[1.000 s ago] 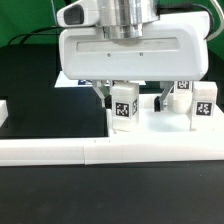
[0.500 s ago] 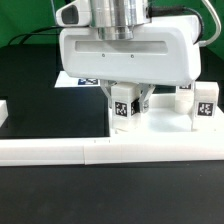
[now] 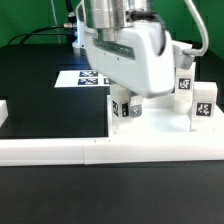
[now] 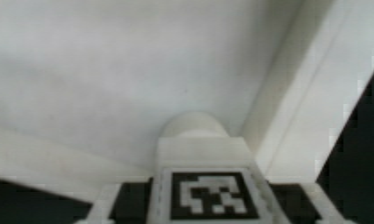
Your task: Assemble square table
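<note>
The square table slab (image 3: 152, 133) lies flat against the border wall, and its white surface fills the wrist view (image 4: 113, 80). A short white leg post (image 3: 122, 111) with a black-white tag stands upright near the slab's corner on the exterior view's left. My gripper (image 3: 124, 102) is shut on this post, with the hand turned at an angle above it. In the wrist view the post (image 4: 205, 150) rises between the dark fingers (image 4: 123, 203). Two more tagged leg posts (image 3: 205, 104) (image 3: 184, 84) stand on the slab's right side.
The long low white border wall (image 3: 60, 151) runs along the front. The marker board (image 3: 75, 78) lies behind the slab on the black table. A white block (image 3: 3, 108) sits at the exterior view's left edge. Cables hang at the back.
The fingers closed on the leg post, and the hand has since rotated about its vertical axis while holding the post. The slab and the other posts have not moved.
</note>
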`<action>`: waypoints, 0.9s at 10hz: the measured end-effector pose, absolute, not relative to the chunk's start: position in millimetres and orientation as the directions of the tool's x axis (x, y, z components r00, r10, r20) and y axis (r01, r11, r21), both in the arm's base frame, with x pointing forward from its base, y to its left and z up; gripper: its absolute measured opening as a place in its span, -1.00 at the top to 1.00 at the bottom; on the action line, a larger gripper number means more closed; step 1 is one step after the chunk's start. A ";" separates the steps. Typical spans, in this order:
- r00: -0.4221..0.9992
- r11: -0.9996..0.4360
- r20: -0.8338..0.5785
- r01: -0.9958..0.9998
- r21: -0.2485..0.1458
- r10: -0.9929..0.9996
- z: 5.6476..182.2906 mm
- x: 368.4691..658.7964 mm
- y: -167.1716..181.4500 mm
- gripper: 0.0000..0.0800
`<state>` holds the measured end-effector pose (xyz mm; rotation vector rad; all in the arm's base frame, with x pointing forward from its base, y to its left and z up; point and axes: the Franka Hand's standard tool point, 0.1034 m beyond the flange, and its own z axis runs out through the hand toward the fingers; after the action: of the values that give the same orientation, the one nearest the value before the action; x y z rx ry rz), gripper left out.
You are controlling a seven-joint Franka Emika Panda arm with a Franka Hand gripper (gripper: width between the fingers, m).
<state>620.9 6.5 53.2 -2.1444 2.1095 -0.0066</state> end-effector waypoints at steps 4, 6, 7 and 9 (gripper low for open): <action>-0.232 0.249 -0.164 -0.964 -0.089 -0.959 53.6 622.1 6.6 0.33; -0.014 0.031 -0.122 -0.989 -0.147 -0.992 55.6 625.2 5.6 -0.49; 0.154 -0.138 -0.081 -0.975 -0.173 -0.985 57.3 626.4 7.2 -0.58; 0.424 -0.413 -0.020 -0.890 -0.194 -0.905 58.3 627.3 6.3 -0.62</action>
<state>627.3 6.3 58.3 -2.4991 1.5925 -0.1304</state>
